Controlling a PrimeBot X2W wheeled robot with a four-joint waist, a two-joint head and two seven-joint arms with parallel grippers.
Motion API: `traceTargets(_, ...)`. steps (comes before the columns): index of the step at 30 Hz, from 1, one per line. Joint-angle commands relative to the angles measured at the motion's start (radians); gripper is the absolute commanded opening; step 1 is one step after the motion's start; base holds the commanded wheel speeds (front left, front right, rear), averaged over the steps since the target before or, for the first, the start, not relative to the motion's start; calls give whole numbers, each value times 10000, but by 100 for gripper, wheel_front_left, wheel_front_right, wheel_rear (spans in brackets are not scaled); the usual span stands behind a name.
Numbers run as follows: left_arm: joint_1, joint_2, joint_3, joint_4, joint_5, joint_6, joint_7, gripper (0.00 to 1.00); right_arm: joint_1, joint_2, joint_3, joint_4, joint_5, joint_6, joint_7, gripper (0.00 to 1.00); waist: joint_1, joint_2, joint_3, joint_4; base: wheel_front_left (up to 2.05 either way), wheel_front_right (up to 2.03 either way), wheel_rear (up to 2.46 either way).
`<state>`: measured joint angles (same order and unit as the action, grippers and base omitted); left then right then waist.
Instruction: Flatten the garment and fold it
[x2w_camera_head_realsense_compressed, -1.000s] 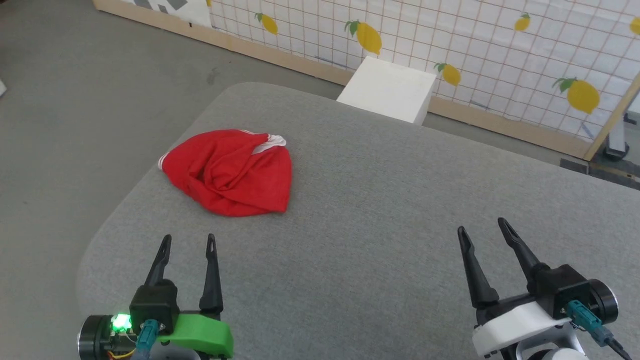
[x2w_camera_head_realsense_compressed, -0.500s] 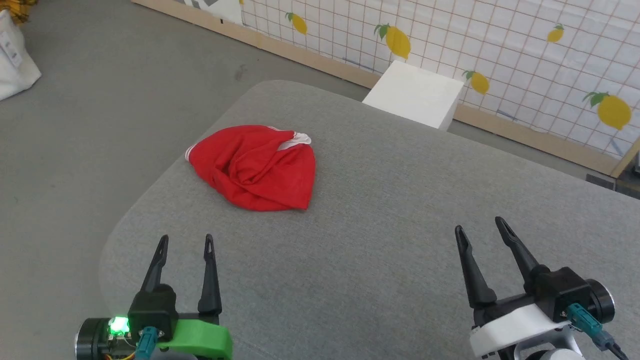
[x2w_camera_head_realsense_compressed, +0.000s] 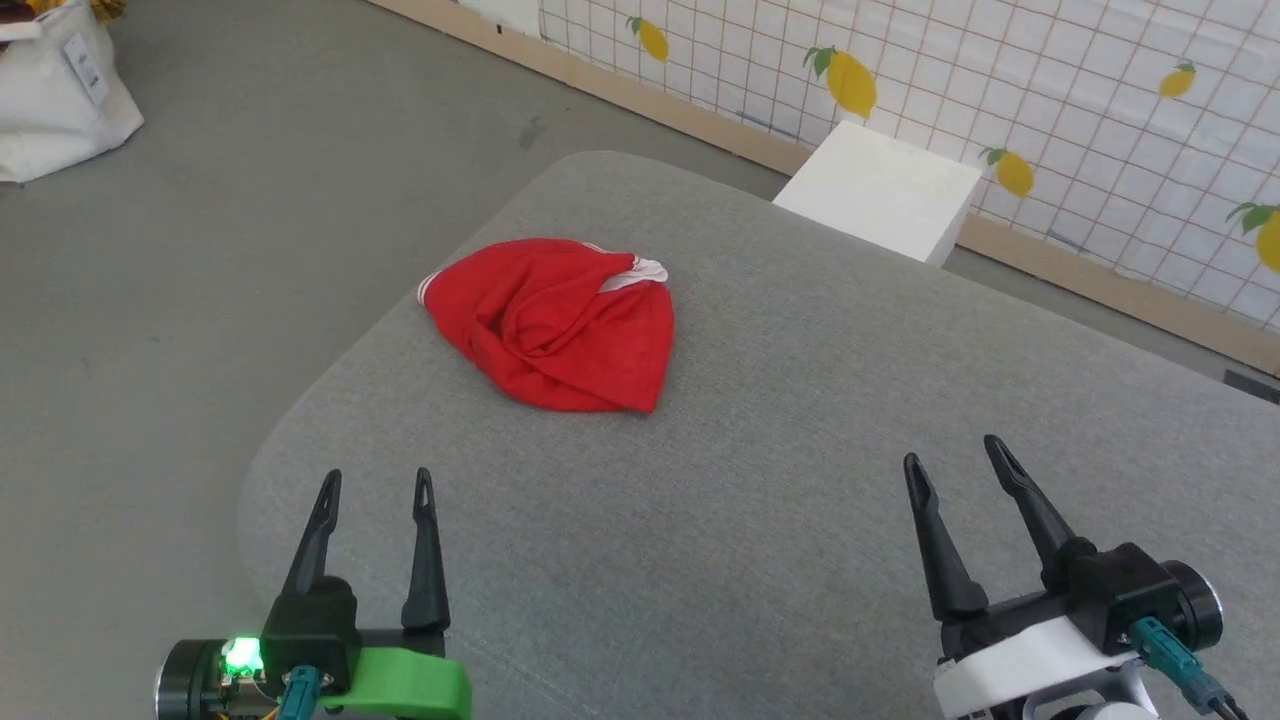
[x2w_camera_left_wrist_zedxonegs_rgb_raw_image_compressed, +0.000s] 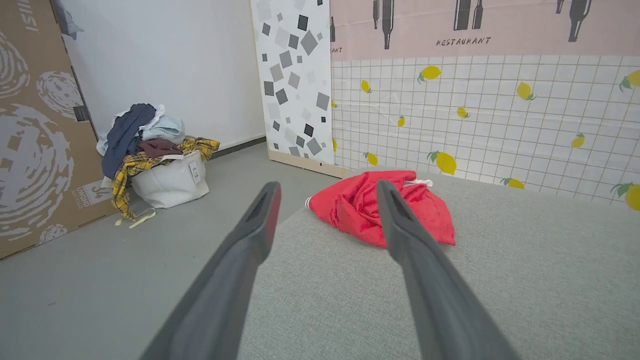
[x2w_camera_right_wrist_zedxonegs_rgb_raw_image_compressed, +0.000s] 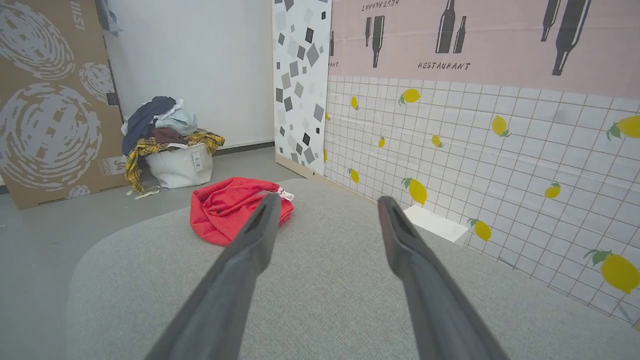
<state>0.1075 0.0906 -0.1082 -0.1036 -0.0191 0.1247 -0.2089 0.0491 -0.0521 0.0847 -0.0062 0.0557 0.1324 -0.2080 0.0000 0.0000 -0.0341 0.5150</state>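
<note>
Head view: nearest the camera, the left gripper (x2w_camera_head_realsense_compressed: 378, 475) and the right gripper (x2w_camera_head_realsense_compressed: 951, 450) hover over the grey surface (x2w_camera_head_realsense_compressed: 760, 500), both with jaws spread wide and nothing between them. The garment (x2w_camera_head_realsense_compressed: 560, 325) lies ahead of both. It is a crumpled red heap, not yet flattened, and neither gripper touches it.

It sits straight ahead of the left gripper and a little to that gripper's right. The left wrist view agrees, with the red cloth (x2w_camera_left_wrist_zedxonegs_rgb_raw_image_compressed: 360, 207) showing between and behind that gripper's fingers. The right gripper is well apart from the garment, which lies far off to its left, so I judge the left arm the nearer one for a first grasp.

The heap's longer side runs roughly across the view, slightly slanted. Striped trim shows at its left end and a white scrap of sleeve at its far edge. Nothing lies on the surface between the grippers and the garment. The surface's rounded edge is just left of the garment, so a pull that way could drag it off.

Beyond and right of the garment stands a white box (x2w_camera_head_realsense_compressed: 880, 190) on the floor (x2w_camera_head_realsense_compressed: 200, 250), then the lemon-print wall (x2w_camera_head_realsense_compressed: 1060, 90). Far left of the garment is a bag of clothes (x2w_camera_left_wrist_zedxonegs_rgb_raw_image_compressed: 170, 180).
</note>
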Motion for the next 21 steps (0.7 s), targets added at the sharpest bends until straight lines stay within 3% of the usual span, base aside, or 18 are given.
traceTargets(1,158,38,-22,-47,-36,82,-106,100,131,14,17,27,55,-14,-118,100,0,0,29,67,0,0,0)
traceTargets(8,-7,94,-38,74,-342,-189,-269,100,127,16,-6,58,-139,-15,-280,100,0,0,367,100,0,0,0)
traceTargets(13,-749,339,-15,740,-943,-937,-374,100,24,17,-11,19,-460,-16,-389,100,0,0,914,-124,0,0,0)
traceTargets(16,-1960,740,1,1480,-1344,-1516,255,100,-84,18,8,-150,-297,-17,-470,100,0,0,1520,-434,0,0,0)
traceTargets(21,-3619,1036,61,2207,-2214,-2035,2087,100,-422,-8,32,-619,-590,-17,-391,100,0,0,2376,-960,0,0,0)
